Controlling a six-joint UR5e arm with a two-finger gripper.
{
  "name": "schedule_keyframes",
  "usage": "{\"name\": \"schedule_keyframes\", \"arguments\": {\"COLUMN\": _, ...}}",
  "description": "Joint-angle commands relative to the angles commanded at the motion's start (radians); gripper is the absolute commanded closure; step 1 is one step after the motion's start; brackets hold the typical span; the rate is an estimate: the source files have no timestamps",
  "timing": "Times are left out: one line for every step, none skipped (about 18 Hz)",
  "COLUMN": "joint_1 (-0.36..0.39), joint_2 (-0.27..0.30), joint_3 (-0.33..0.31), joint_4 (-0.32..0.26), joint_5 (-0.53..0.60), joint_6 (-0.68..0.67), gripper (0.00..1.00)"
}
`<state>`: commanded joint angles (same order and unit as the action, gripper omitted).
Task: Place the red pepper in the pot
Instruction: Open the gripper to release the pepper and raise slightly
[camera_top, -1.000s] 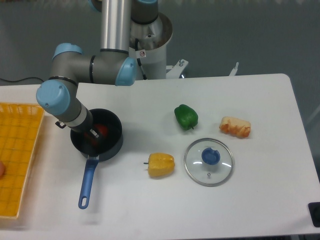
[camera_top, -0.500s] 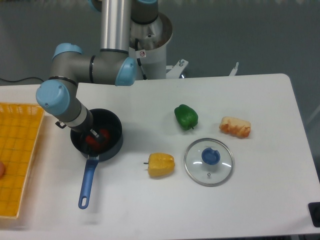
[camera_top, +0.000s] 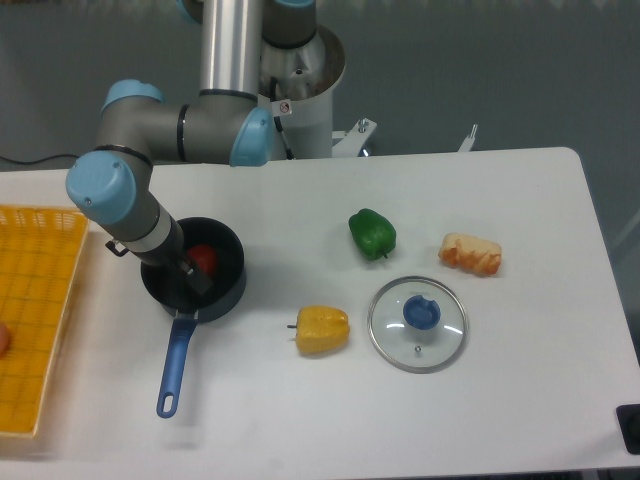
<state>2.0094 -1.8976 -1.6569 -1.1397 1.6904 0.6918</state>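
The red pepper (camera_top: 204, 259) lies inside the dark pot (camera_top: 228, 285) at the left of the table. The pot's blue handle (camera_top: 175, 363) points toward the front edge. My gripper (camera_top: 188, 276) hangs over the pot's inside, just left of and in front of the pepper. Its dark fingers look spread and hold nothing. The wrist and forearm cover the pot's left rim.
A yellow basket (camera_top: 35, 330) stands at the left edge. A green pepper (camera_top: 372, 232), a yellow pepper (camera_top: 322, 329), a glass lid with a blue knob (camera_top: 417, 323) and a bread-like toy (camera_top: 470, 253) lie to the right of the pot.
The arm has shifted slightly left and up. The red pepper now shows more fully in the pot, apart from the fingers.
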Motion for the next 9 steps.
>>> {"name": "schedule_keyframes", "arguments": {"joint_1": 0.008, "joint_2": 0.006, "joint_3": 0.014, "joint_4": -0.002, "joint_5": 0.0, "joint_6": 0.002, "gripper": 0.0}}
{"name": "schedule_keyframes", "arguments": {"joint_1": 0.017, "joint_2": 0.018, "joint_3": 0.019, "joint_4": -0.002, "joint_5": -0.002, "joint_6": 0.003, "gripper": 0.0}}
{"name": "schedule_keyframes", "arguments": {"joint_1": 0.029, "joint_2": 0.032, "joint_3": 0.019, "joint_4": -0.003, "joint_5": -0.006, "joint_6": 0.003, "gripper": 0.0}}
{"name": "schedule_keyframes", "arguments": {"joint_1": 0.038, "joint_2": 0.041, "joint_3": 0.019, "joint_4": -0.003, "joint_5": -0.009, "joint_6": 0.003, "gripper": 0.0}}
{"name": "schedule_keyframes", "arguments": {"joint_1": 0.046, "joint_2": 0.043, "joint_3": 0.02, "joint_4": -0.002, "joint_5": -0.011, "joint_6": 0.005, "gripper": 0.0}}
{"name": "schedule_keyframes", "arguments": {"joint_1": 0.055, "joint_2": 0.045, "joint_3": 0.023, "joint_4": -0.002, "joint_5": -0.011, "joint_6": 0.011, "gripper": 0.0}}
{"name": "schedule_keyframes", "arguments": {"joint_1": 0.061, "joint_2": 0.046, "joint_3": 0.023, "joint_4": 0.0, "joint_5": -0.009, "joint_6": 0.02, "gripper": 0.0}}
{"name": "schedule_keyframes", "arguments": {"joint_1": 0.069, "joint_2": 0.052, "joint_3": 0.025, "joint_4": 0.0, "joint_5": -0.009, "joint_6": 0.029, "gripper": 0.0}}
{"name": "schedule_keyframes", "arguments": {"joint_1": 0.075, "joint_2": 0.057, "joint_3": 0.029, "joint_4": 0.0, "joint_5": -0.008, "joint_6": 0.038, "gripper": 0.0}}
